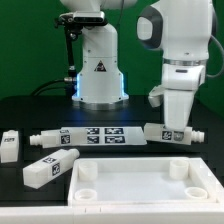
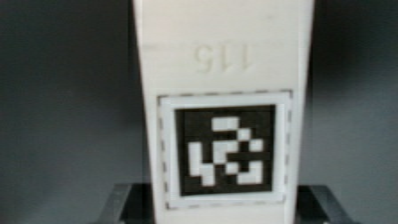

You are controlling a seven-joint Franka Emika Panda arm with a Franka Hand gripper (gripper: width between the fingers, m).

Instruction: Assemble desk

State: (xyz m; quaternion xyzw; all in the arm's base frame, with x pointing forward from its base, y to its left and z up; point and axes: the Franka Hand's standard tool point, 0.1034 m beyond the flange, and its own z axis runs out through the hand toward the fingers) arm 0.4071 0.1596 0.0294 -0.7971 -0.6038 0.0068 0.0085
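White rimmed desk top (image 1: 150,190) lies flat at the table's near edge. 3 tagged legs (image 1: 50,170) lie on their sides toward the edge at the exterior view's left, and 1 more leg (image 1: 172,132) lies toward its right.

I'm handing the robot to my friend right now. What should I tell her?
Gripper: down over one leg at the exterior view's right, a finger on each side. It is closed on the leg.
Desk top: lies flat in front, rim up, no leg in it.
Three more legs: lying loose at the exterior view's left of the marker board.
Done: nothing joined.
Left: fit all four legs.
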